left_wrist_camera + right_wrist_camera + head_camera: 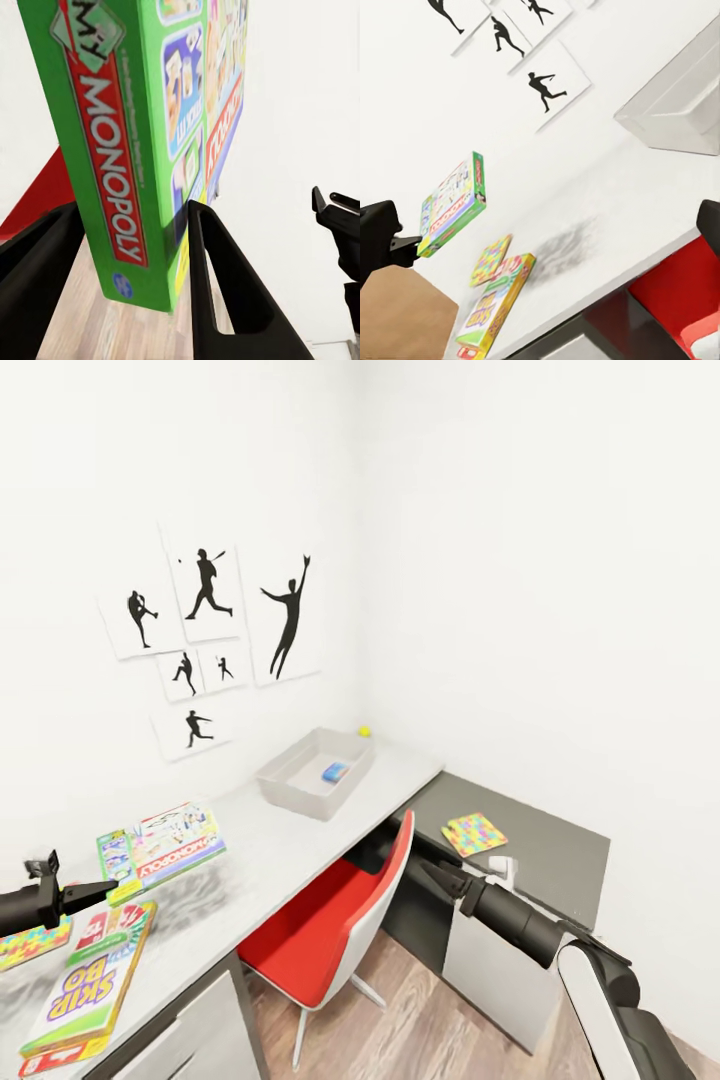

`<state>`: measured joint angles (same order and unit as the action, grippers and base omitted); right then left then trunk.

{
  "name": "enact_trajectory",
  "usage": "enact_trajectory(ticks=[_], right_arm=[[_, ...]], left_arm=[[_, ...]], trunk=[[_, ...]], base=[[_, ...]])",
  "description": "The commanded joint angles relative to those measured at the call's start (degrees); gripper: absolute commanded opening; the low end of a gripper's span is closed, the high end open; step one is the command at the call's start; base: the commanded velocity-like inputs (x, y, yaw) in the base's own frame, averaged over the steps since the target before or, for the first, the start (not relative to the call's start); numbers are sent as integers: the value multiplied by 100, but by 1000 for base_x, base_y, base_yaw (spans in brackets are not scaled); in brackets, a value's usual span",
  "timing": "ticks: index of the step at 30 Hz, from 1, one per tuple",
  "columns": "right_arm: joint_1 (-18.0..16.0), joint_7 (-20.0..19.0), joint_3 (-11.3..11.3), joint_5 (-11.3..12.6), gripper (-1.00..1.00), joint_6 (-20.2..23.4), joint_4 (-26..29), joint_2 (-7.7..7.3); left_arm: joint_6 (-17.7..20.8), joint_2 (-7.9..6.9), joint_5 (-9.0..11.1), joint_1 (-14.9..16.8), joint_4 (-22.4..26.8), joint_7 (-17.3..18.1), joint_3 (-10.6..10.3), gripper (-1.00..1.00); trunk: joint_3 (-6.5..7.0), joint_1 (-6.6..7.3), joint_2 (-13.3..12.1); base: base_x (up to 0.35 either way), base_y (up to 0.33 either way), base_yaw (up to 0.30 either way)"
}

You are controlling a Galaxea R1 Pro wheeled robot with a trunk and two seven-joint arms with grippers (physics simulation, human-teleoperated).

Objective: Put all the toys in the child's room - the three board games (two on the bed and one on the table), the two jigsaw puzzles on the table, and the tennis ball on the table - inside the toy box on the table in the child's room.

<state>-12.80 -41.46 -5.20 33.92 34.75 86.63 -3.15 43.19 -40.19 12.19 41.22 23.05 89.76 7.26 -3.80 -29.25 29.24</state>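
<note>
The left tool (127, 285) clamps the Monopoly box (162, 845) by its edge, holding it above the desk (290, 840). A Skip-Bo box (88, 985) and a puzzle (30, 943) lie near it. The toy box (315, 770) stands further along; the right tool (432, 878) hangs beside the red chair (335, 930), its state unclear.

Left gripper (135, 289): matte black, two broad flat fingers (225, 300) w/ triangular profile, each tapered to a pointed tip; a slot-shaped cutout showed near one finger's base. In head view the left arm (30, 905) was a dark grey cylinder w/ a small black bracket on top. Right arm (520, 922): dark grey-black tubular forearm, narrowed to a pointed black right gripper (437, 880). Further back, a white glossy shell section w/ black trim along its edge (600, 990).
</note>
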Motion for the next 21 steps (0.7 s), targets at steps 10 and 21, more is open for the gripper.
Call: enact_trajectory(ticks=[10,21], right_arm=[[-4,-14,-4,31,100,41,18,-5],[-3,-13,2,29,100,27,37,-1]], left_arm=[[40,19,-6,9,-2,24,-4,-100],[5,34,-6,9,-2,24,-1,-100]], trunk=[[8,-5,10],[10,-5,10]], base=[[242,-199,111],[251,-207,16]])
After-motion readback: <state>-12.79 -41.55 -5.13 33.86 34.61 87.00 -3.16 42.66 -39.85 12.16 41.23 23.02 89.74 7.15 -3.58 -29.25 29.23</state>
